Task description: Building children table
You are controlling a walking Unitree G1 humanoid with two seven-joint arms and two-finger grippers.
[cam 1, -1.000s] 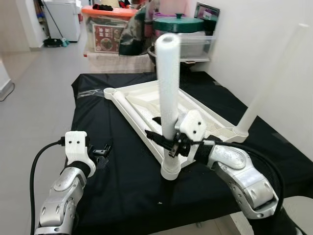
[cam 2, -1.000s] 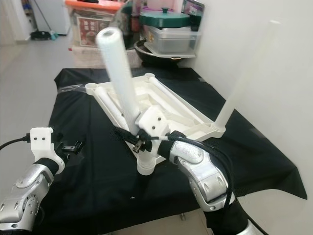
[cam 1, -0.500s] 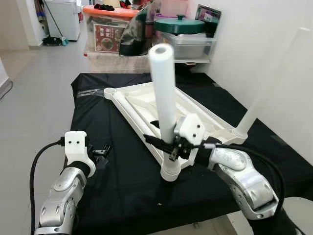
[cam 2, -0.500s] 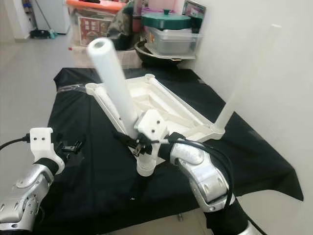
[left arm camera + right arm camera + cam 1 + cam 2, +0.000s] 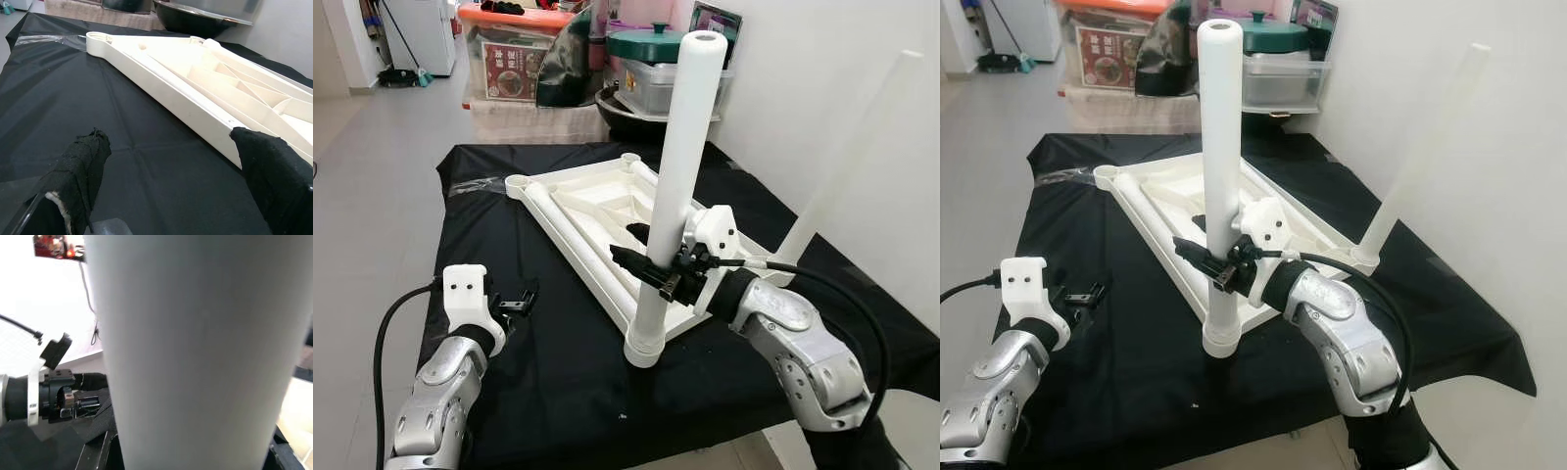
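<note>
The white children's table top [image 5: 592, 211] lies upside down on a black cloth [image 5: 538, 362]. A thick white leg [image 5: 680, 166] stands nearly upright, its foot in the near corner socket [image 5: 644, 351]. My right gripper [image 5: 651, 272] is shut on this leg low down; in the right wrist view the leg [image 5: 195, 352] is very close. A second white leg [image 5: 1420, 157] stands in the right corner socket against the wall. My left gripper [image 5: 519, 299] is open, low over the cloth left of the table top, its black fingers [image 5: 80, 166] spread wide towards the table top's edge [image 5: 195, 93].
Behind the cloth are a storage box with an orange lid [image 5: 514, 59], a green-lidded pot [image 5: 646, 44] on a clear box and a black wok [image 5: 622, 108]. A white wall [image 5: 822, 88] runs along the right. Open grey floor [image 5: 372, 166] lies to the left.
The leg leaned left half a second ago and now stands nearly upright in the socket, with my right gripper still on it. The camera has shifted. The left arm has stayed put.
</note>
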